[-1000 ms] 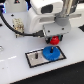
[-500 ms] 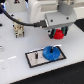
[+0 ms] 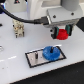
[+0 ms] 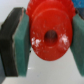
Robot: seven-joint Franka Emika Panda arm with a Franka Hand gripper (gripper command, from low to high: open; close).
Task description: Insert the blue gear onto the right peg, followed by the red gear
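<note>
One gear, the red gear (image 4: pixel 49 35), is clamped between the fingers of the gripper (image 3: pixel 61 35) above the plate (image 3: pixel 33 59), while the blue gear (image 3: pixel 51 52) already sits on the right peg. A hub bore misaligned with the peg could jam or tilt the red gear. The white table (image 3: pixel 15 70) leaves ample room around the plate.

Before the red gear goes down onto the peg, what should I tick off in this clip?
1. Red gear gripped between the end effector fingers: ok.
2. Red gear's centre hole unobstructed: ok.
3. Blue gear already on the plate: ok.
4. Blue gear fully seated on the right peg: cannot tell.
5. Red gear lined up above the blue gear: not ok, it hangs toward the exterior view's right.
</note>
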